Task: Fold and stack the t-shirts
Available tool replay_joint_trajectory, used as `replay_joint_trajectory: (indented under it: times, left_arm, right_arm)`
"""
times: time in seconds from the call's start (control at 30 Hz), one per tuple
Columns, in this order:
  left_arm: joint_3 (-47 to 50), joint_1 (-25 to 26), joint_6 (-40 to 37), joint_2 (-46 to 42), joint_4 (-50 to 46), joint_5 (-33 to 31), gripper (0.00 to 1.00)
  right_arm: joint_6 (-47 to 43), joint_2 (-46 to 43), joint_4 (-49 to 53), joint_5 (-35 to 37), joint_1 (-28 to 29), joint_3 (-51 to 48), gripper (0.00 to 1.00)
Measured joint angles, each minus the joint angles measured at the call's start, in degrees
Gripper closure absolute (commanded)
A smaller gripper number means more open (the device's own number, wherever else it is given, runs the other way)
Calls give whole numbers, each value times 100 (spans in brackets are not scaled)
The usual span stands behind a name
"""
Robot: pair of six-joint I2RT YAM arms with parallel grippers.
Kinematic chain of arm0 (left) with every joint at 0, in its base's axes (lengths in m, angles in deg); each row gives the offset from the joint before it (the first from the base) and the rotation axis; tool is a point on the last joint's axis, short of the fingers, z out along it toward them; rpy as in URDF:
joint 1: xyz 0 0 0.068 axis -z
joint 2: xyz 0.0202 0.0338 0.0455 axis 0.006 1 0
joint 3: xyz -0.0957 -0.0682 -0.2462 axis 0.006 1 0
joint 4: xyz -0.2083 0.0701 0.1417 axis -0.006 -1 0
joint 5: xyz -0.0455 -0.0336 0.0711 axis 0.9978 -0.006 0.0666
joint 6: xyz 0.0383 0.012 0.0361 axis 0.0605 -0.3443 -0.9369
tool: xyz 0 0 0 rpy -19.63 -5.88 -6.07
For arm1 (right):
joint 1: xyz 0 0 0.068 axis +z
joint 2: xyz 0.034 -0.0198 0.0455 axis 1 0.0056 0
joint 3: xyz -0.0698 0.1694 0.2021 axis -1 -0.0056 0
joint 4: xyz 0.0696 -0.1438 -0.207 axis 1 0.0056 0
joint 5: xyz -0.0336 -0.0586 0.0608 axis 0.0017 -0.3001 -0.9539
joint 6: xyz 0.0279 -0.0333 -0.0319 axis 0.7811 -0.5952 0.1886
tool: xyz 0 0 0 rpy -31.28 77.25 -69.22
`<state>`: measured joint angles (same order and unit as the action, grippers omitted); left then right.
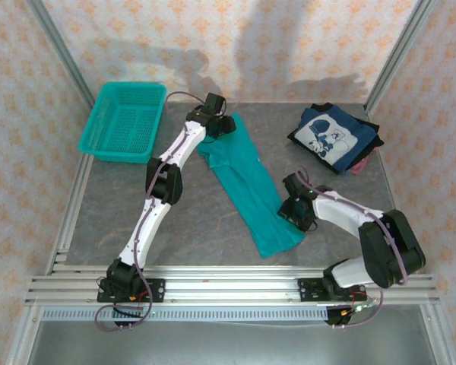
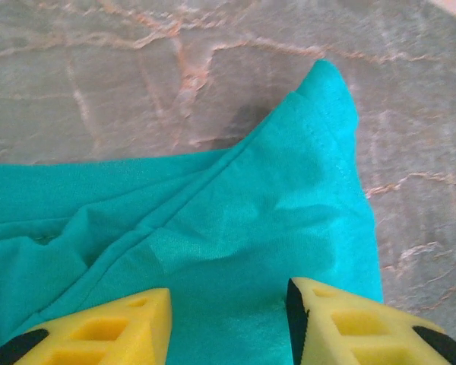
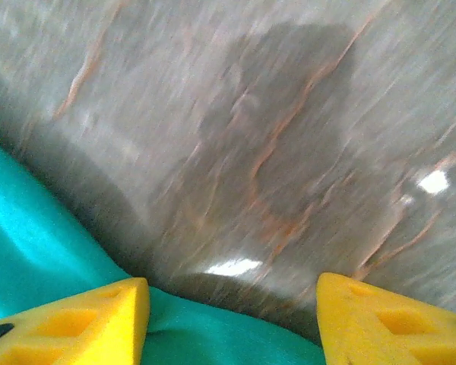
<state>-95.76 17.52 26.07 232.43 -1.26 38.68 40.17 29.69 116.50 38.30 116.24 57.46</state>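
Yellow fingers of the left gripper stood apart, clamping nothing, and hung just over the teal t-shirt. Beneath them the cloth lay in soft ridges and flat folds, and a stitched hem ran up to a rounded corner resting on the grey marbled table. The right gripper was also partly open with nothing pinched between its pads. Teal cloth lay below its left finger and along the gap between the two, though the blur hid whether any of it touched.

Seen from above, the teal t-shirt was folded lengthwise into a long narrow band. Its long axis ran on a slant, from the middle of the table's far edge down toward the near right. The left gripper hovered over its far end and the right gripper was at its near end.

A navy t-shirt lay folded near the far right corner, with its white cartoon print facing up. A teal mesh basket sat at the far left corner, well apart from both shirts.
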Motion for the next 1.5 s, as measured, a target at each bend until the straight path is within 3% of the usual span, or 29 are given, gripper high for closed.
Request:
replay_joint_trajectory:
  times: [0.13,0.33,0.43,0.53,0.73,0.9,1.07,1.23,1.37,1.5]
  left_arm:
    - [-9,-2,120,55,306,273,51]
    - [-9,66,223,24,457,522,31]
    - [11,166,186,-219,144,520,26]
    - [374,267,146,-940,-232,487,21]
    - [1716,463,-20,-3709,-660,120,18]
    - [3871,944,-160,-6474,-684,-461,18]
    - [7495,2199,481,-8647,-376,-752,24]
    - [10131,3377,1600,-9014,-129,-1049,32]
    - [10762,4194,2317,-8988,260,-1261,35]
    - [10966,4472,2791,-8673,1097,-1438,37]
  right_arm:
    - [684,-140,-291,-208,621,-155,41]
    - [1161,-166,-595,-450,1029,-201,37]
    - [1259,-297,-708,-1115,1220,-256,33]
    - [1143,-754,-310,-1545,1453,-256,29]
    - [560,-2177,925,-1547,1259,-153,27]
    - [35,-2472,1462,-1622,1163,-157,29]
    - [-407,-2293,1342,-1937,1163,-203,30]
    - [-717,-1967,984,-2269,1163,-350,32]
    - [-909,-1718,748,-2389,1163,-529,34]
    - [-1012,-1534,527,-2485,1163,-739,36]
